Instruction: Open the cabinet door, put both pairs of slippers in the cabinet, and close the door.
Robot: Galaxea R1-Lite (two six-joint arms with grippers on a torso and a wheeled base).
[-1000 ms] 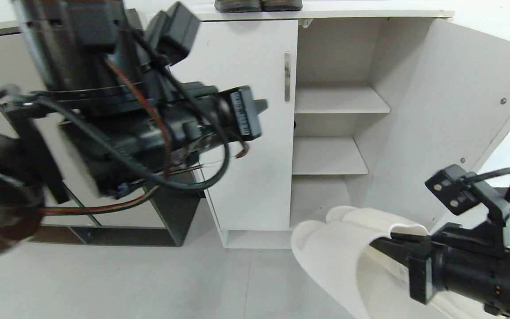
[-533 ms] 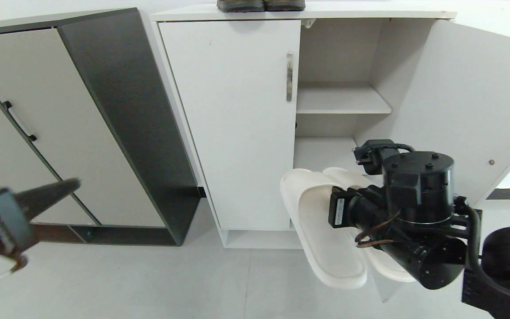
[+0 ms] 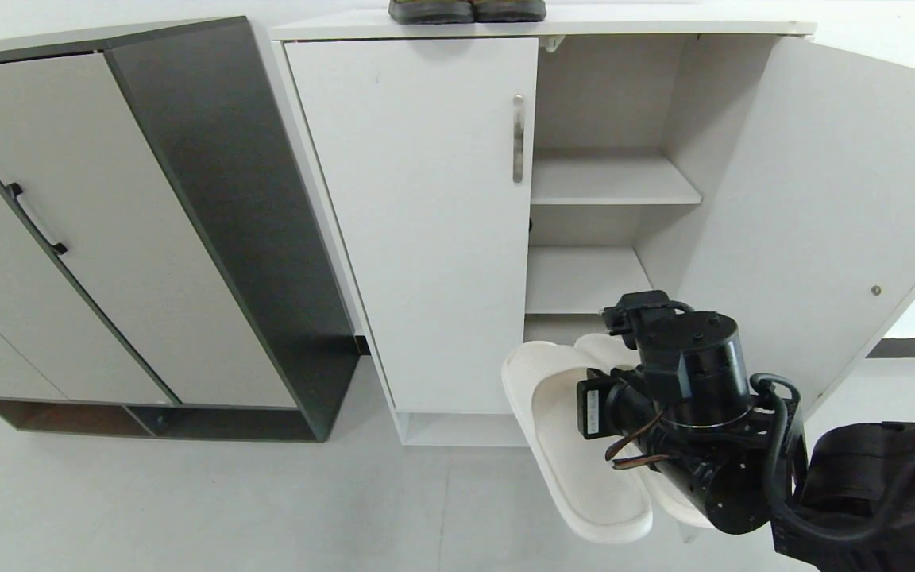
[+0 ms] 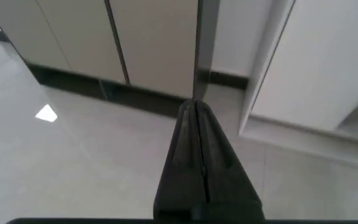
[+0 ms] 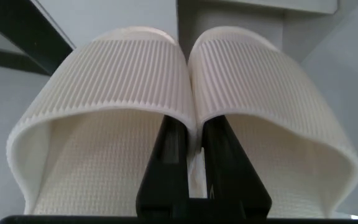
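Observation:
The white cabinet (image 3: 426, 222) has its right door (image 3: 807, 206) swung open, showing two bare shelves (image 3: 608, 179) and a bottom compartment. A pair of white ribbed slippers (image 3: 569, 445) hangs toes-forward just in front of that bottom compartment. My right gripper (image 5: 191, 149) is shut on the slippers' (image 5: 123, 81) adjoining inner edges, pinching both together. A dark pair of slippers (image 3: 465, 9) rests on top of the cabinet. My left gripper (image 4: 194, 109) is shut with nothing in it, held back from the cabinets.
A grey cabinet with dark frame and black handle (image 3: 108, 222) stands left of the white one. The closed left door carries a metal handle (image 3: 517, 139). Pale floor tiles (image 3: 267, 508) stretch in front of both.
The left arm dropped out of the head view. The right arm carried the white slippers toward the cabinet opening and a little lower.

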